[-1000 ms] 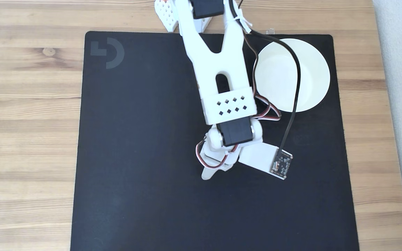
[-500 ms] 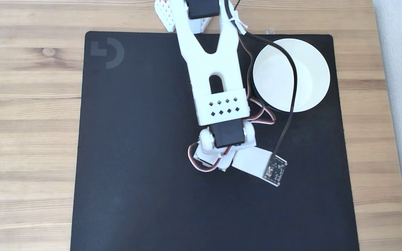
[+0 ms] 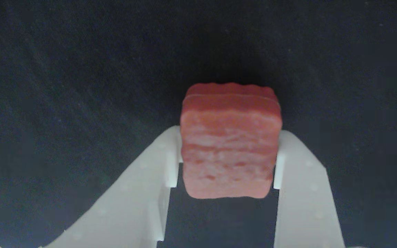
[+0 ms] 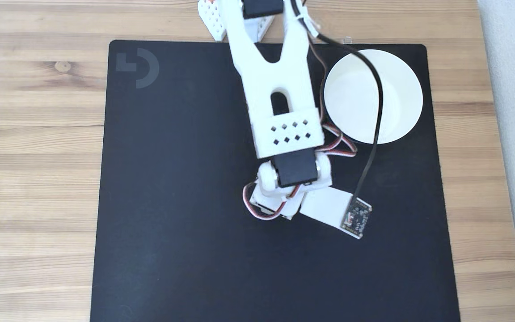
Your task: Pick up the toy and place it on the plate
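The worktop (image 4: 34,179) was pale wood with a knot near its upper left in the fixed view, and a grey strip ran down the right edge there. Most of it lay under a black mat (image 4: 172,201) with a faint grey logo (image 4: 137,67) in the upper left corner. In the wrist view the mat (image 3: 64,86) filled the background, dark and finely grained.

My arm (image 4: 280,89) reached down from the top edge of the fixed view, white, with a black servo (image 4: 294,167) at the wrist and red, white and black wires looped on either side. A black cable (image 4: 376,112) ran from the arm across the plate to the small camera board (image 4: 355,218) mounted beside the wrist.

The plate (image 4: 396,98) sat on the mat's upper right, round and white, just to the right of my arm and partly crossed by the cable.

In the wrist view my hand (image 3: 227,155) was pinching the toy (image 3: 230,144) between its two white fingers (image 3: 298,165), one pressed on each side. The toy was reddish, squarish with rounded corners and a rough, banded surface. I could not tell whether it touched the mat. In the fixed view my wrist covered the hand and toy, which were over the mat's middle, apart from the plate.
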Robot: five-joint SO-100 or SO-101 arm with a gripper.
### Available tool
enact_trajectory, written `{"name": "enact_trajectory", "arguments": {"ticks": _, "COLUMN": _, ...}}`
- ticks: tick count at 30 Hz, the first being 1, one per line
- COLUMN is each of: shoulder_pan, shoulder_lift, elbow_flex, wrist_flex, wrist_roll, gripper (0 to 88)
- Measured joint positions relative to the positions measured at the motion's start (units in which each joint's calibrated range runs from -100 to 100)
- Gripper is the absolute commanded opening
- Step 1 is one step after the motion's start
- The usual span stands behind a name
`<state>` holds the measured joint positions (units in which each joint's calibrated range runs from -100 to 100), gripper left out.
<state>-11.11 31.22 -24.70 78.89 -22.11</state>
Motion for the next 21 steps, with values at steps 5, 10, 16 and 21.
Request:
{"name": "enact_trajectory", "arguments": {"ticks": 5, "shoulder_pan": -2.83, "shoulder_lift": -10.16, "elbow_flex": 0.00, "wrist_flex": 0.51, "wrist_roll": 0.10, "gripper": 2.2}}
{"name": "enact_trajectory", "arguments": {"ticks": 10, "shoulder_pan": -6.82, "shoulder_lift": -22.40, "elbow_flex": 0.00, "wrist_flex": -0.93, "wrist_roll": 0.10, "gripper": 2.2}}
{"name": "enact_trajectory", "arguments": {"ticks": 16, "shoulder_pan": -7.49, "shoulder_lift": -38.97, "elbow_flex": 3.21, "wrist_flex": -1.35, "wrist_roll": 0.10, "gripper": 2.2}}
{"name": "enact_trajectory", "arguments": {"ticks": 21, "shoulder_pan": -13.07, "shoulder_lift": -49.21, "elbow_flex": 16.82, "wrist_flex": -5.83, "wrist_roll": 0.10, "gripper": 2.2}}
